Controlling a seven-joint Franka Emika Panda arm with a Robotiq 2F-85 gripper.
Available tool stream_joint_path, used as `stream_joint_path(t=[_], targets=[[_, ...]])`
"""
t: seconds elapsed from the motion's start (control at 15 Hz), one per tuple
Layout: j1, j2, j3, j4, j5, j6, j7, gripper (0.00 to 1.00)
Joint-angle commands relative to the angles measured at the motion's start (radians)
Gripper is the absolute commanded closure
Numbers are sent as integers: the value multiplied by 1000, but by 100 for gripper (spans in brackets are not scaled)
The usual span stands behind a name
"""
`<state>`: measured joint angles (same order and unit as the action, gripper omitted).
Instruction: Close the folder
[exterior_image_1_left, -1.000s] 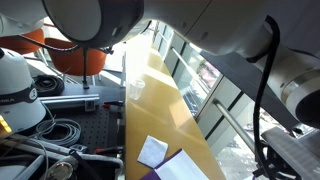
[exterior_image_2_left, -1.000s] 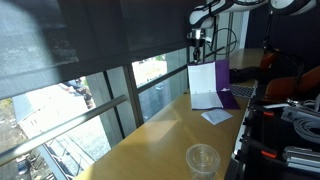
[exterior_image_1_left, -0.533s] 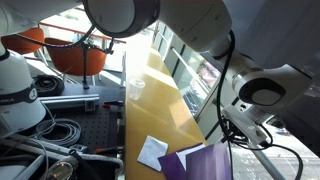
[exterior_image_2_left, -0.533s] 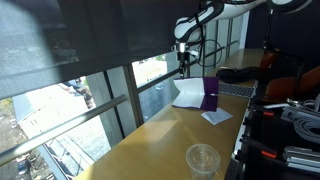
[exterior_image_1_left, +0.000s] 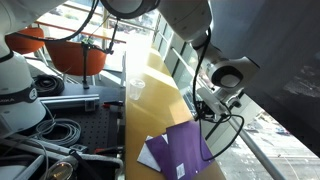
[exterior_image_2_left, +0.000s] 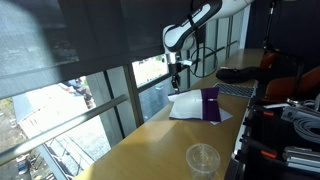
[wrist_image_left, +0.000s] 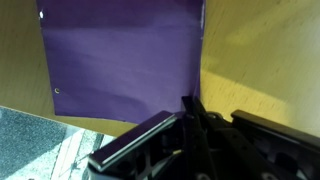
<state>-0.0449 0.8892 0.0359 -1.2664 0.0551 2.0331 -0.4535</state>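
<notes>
The purple folder (exterior_image_1_left: 181, 150) lies on the yellowish-tan board (exterior_image_1_left: 160, 90) with its purple cover still partly raised. In an exterior view (exterior_image_2_left: 211, 103) its window-side half looks pale. In the wrist view the folder (wrist_image_left: 120, 60) fills the upper left. My gripper (exterior_image_2_left: 176, 86) holds the folder cover's window-side edge, and it also shows in an exterior view (exterior_image_1_left: 206, 108). In the wrist view the fingers (wrist_image_left: 190, 108) are pressed together with the cover's edge between them.
A loose white sheet (exterior_image_1_left: 151, 152) pokes out beside the folder, and it also shows in an exterior view (exterior_image_2_left: 216, 117). A clear plastic cup (exterior_image_2_left: 203, 158) stands on the board's near end. Windows run along one side, with cables and equipment (exterior_image_1_left: 40, 125) on the other.
The folder's cover stood upright in my gripper a second ago. It swung down and is still held partly raised. My gripper moved along the board and holds the cover's edge.
</notes>
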Motion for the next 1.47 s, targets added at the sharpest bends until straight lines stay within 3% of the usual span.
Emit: stream_joint_path(t=[0.0,0.07,0.13,0.27,0.6,0.87,1.13,1.4], targets=[[19,-121,0,-224,-60,48,46,100],[21,-136,-2,-259,-74,54,52,100],[24,-153,-3,-296,-89,68,58,74],[18,-179,-2,-344,-111,111,56,68],[-5,-269,6,-388,-113,208,50,32],[-19,-423,9,-562,-88,380,75,2],[-55,-582,3,-776,-14,591,158,0],[-112,-734,7,-943,103,734,140,0]])
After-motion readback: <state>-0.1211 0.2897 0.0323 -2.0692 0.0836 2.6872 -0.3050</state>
